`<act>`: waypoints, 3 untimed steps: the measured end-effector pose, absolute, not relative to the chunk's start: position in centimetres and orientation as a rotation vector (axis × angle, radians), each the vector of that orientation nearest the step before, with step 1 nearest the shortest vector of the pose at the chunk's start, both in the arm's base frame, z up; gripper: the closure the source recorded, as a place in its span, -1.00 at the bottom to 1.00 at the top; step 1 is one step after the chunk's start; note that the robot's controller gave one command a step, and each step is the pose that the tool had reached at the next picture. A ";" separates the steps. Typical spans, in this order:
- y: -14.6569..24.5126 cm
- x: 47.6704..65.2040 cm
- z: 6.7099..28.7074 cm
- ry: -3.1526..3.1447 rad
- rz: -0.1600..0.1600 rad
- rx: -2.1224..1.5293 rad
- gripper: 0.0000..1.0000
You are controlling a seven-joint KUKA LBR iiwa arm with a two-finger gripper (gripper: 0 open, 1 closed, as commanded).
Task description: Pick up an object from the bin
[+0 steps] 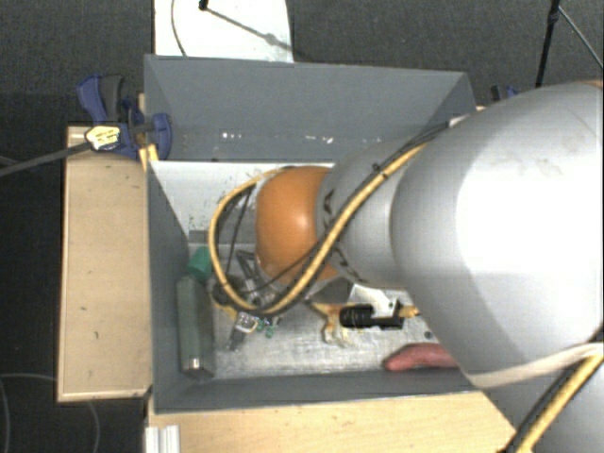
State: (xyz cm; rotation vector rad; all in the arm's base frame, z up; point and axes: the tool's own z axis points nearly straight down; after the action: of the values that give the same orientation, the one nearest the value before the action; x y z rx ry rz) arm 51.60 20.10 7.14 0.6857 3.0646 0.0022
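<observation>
Gripper (247, 325) hangs low in the left part of the bin (302, 102), from the camera view, close to the floor. I cannot tell if it is released or clenched, and I see nothing in its grasp. The orange cover (288, 225) and looped yellow cables (221, 243) on the arm (491, 253) hide most of the wrist.

The nearest thing is a grey bar (192, 324) just left of the gripper. It lies flat against the bin's left wall, with its long axis running along that wall from the near corner toward the back. I can't say whether they touch. A green piece (199, 266) sits at the bar's far end.

Further right on the floor are a small tan thing (330, 328) and a black marker (373, 319) lying roughly left to right. A white piece (377, 300) lies just behind the marker, and a pink thing (420, 357) sits near the front wall, partly under the arm.

The bin is grey metal with sloped walls and stands on light wooden boards (57, 26).
</observation>
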 end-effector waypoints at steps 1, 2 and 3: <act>22.0 53.0 7.2 2.971 -0.005 1.019 1.00; 22.0 53.0 7.2 2.971 -0.005 1.020 1.00; 22.0 52.9 7.5 2.971 -0.006 1.021 1.00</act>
State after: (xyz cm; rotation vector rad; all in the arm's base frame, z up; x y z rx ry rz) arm 52.93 21.97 7.49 1.0208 2.9710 -0.0055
